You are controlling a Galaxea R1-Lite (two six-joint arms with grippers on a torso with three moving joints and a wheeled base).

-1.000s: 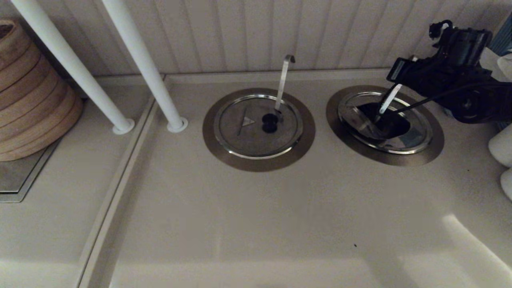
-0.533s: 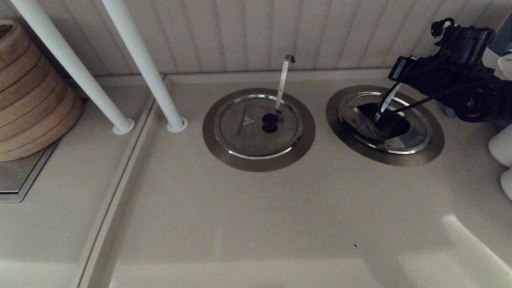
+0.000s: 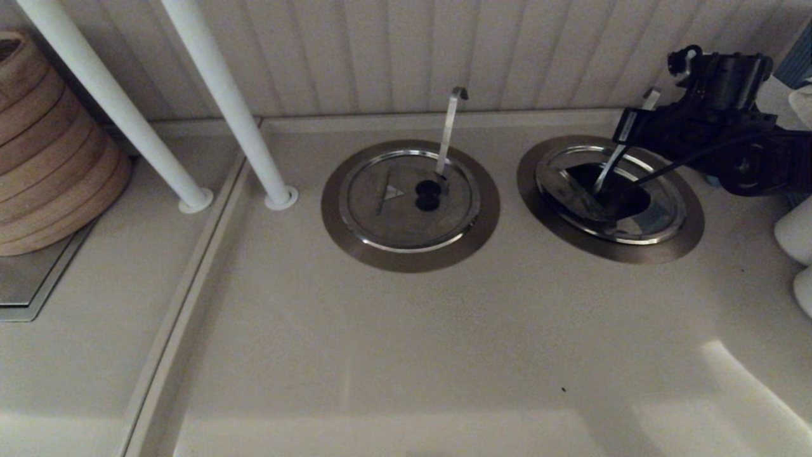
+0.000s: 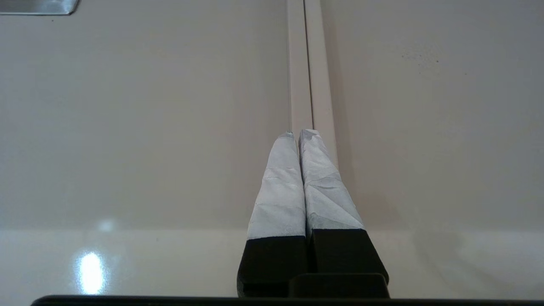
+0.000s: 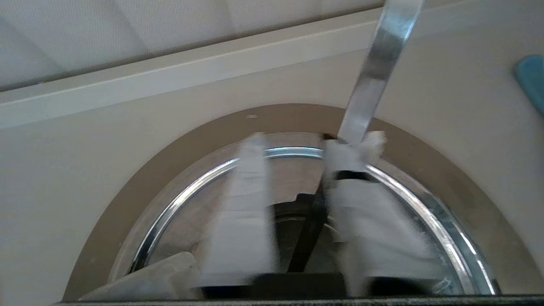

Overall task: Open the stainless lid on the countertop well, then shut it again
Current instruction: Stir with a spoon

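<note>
One stainless lid (image 3: 650, 222) (image 5: 199, 191) lies on the countertop well (image 3: 531, 190) (image 5: 140, 178), far right on the counter. Its shiny raised rim sits inside the wide dull ring. A bluish-grey patch shows at the near-right rim. A large dark area covers the middle of the disc; cannot tell whether that is a reflection or a gap.

- A straight flat utensil handle (image 3: 608, 170) (image 5: 376, 72) rises from the dark middle of the disc, leaning right and back.
- The right gripper (image 3: 628, 127) (image 5: 304, 144) hangs over the well's far-right edge, fingers spread apart and holding nothing. One padded fingertip is just beside the handle; contact unclear.
- The left gripper (image 4: 299, 134) has its fingers pressed together on nothing, low over a raised seam (image 4: 304, 63) in the counter.

To the left of the well is a second lidded well (image 3: 387, 216) with a triangle mark, a black knob and a hook-tipped handle (image 3: 449, 127). The two rings are near each other, with a strip of bare counter between them.

The countertop (image 3: 444, 355) is pale and glossy, with broad room on the near side. A ribbed wall (image 3: 380, 51) closes the far edge, close behind both wells. Two slanted white poles (image 3: 222, 101) stand further left. Past the seam is a stack of round wooden baskets (image 3: 51, 152). White rounded objects (image 3: 796, 235) crowd the right edge.
</note>
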